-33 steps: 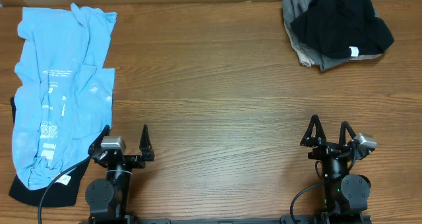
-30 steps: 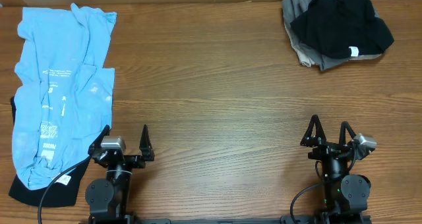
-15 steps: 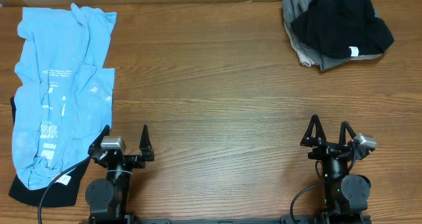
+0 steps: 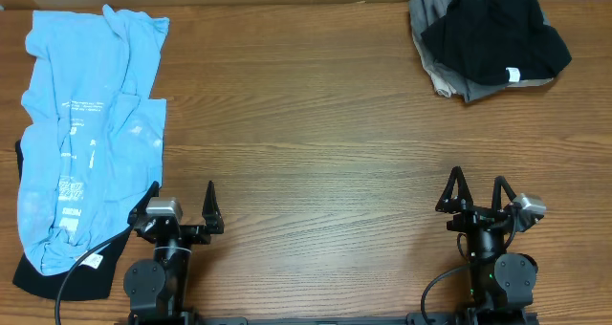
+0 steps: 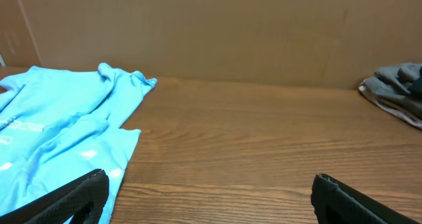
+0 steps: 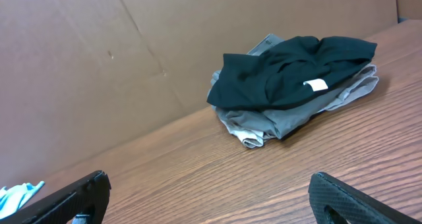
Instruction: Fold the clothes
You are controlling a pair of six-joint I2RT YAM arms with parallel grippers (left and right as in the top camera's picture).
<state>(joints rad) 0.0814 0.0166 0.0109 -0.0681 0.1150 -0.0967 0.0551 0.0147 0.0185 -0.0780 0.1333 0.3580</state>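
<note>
Garment count on the worktop (image 4: 316, 134): two groups, at least four pieces.

Group 1, along the left edge:
- One light blue T-shirt (image 4: 91, 115), laid lengthwise from the far left corner toward the near left corner. It is unfolded and creased, with white lettering (image 4: 75, 158) facing up.
- One black garment (image 4: 53, 279) lies under its near end and shows only at the near left corner.

Group 2, at the far right corner:
- One black top (image 4: 492, 38), loosely bundled, with a small white tag (image 4: 513, 75) on its near side.
- It rests on grey fabric (image 4: 435, 19); whether this is one garment or several cannot be told.

Gripper count: two, both at the near edge.
- Left gripper (image 4: 184, 187): jaws spread wide, nothing between them, just beside the T-shirt's near end.
- Right gripper (image 4: 476, 177): jaws spread wide, nothing between them, well apart from the bundle.

One cardboard panel (image 5: 231, 33) stands along the far edge
</note>
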